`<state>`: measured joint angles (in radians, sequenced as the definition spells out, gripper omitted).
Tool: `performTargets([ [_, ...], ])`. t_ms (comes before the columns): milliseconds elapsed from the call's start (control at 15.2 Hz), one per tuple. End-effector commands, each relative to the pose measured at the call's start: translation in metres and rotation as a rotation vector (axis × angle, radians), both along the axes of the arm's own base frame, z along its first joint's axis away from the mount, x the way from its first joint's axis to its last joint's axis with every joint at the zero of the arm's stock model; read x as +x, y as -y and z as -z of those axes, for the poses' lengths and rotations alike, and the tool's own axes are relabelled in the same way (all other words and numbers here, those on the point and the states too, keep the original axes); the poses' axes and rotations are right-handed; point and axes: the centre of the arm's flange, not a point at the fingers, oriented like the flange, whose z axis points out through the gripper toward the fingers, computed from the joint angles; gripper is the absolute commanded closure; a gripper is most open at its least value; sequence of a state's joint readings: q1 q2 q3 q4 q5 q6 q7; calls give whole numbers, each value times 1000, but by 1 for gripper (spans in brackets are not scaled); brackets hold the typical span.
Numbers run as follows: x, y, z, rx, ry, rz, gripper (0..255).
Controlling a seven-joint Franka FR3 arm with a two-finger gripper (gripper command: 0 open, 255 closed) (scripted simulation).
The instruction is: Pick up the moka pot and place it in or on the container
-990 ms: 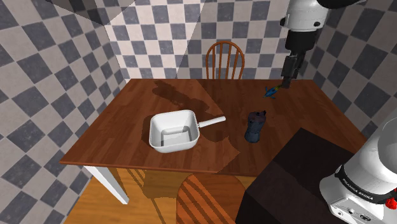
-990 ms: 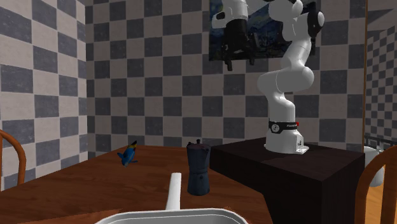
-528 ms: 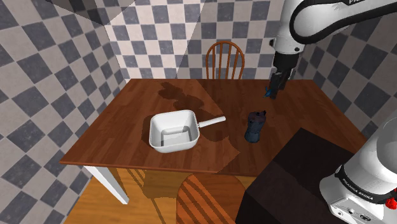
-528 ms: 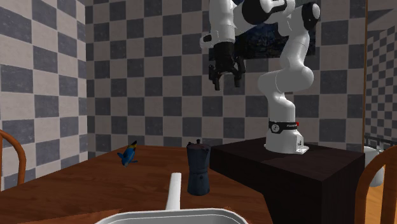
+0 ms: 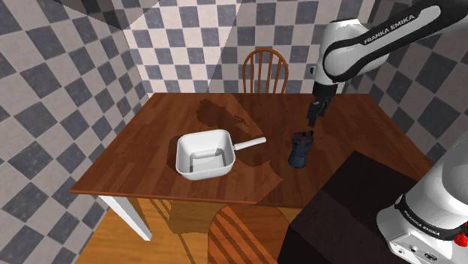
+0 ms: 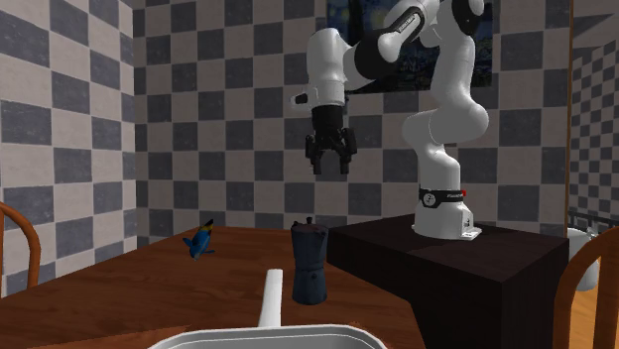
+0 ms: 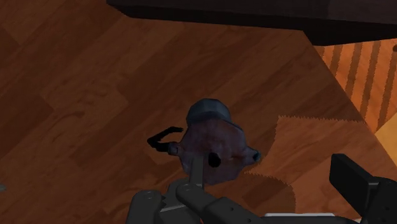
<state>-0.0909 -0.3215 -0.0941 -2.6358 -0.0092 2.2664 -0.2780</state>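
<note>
Above a wooden table (image 5: pixel 150 169) in a room with checked walls, the black gripper (image 6: pixel 329 167) of a white robot arm (image 5: pixel 360 45) hangs in the air, pointing down. Its two fingers are spread apart and there is nothing between them. It touches no object.

Below it stands the moka pot (image 5: pixel 301 148), dark blue-grey and upright on the tabletop, well clear of the fingers. The wrist view looks down on the pot's lid and knob, with its thin black handle sticking out to one side. In the shoulder view the pot sits on the table's right part, near the edge that runs beside the dark stand (image 5: pixel 337 217) holding the arm's base.

To the pot's left in that view, and apart from it, lies a white square pan (image 5: pixel 202 154) with nothing in it. Its long handle points towards the pot without reaching it.

In the second exterior view a small blue bird figure (image 6: pixel 202 240) rests on the table to the pot's left and farther back. A wooden chair (image 5: pixel 265 71) stands at the table's far side in the shoulder view. A dark painting (image 6: pixel 397 45) hangs on the wall behind the arm in the second exterior view.
</note>
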Motion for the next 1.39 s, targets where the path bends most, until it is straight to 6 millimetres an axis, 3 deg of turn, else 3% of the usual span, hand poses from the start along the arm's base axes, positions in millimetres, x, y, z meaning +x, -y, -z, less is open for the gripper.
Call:
performTargets([
  [0, 11, 7, 25, -4, 9, 6, 0],
  [264, 30, 25, 67, -10, 23, 19, 0],
  [726, 29, 25, 104, -10, 23, 19, 0],
  [1254, 29, 24, 107, -10, 23, 19, 0],
  [1320, 29, 24, 107, -10, 23, 19, 255],
])
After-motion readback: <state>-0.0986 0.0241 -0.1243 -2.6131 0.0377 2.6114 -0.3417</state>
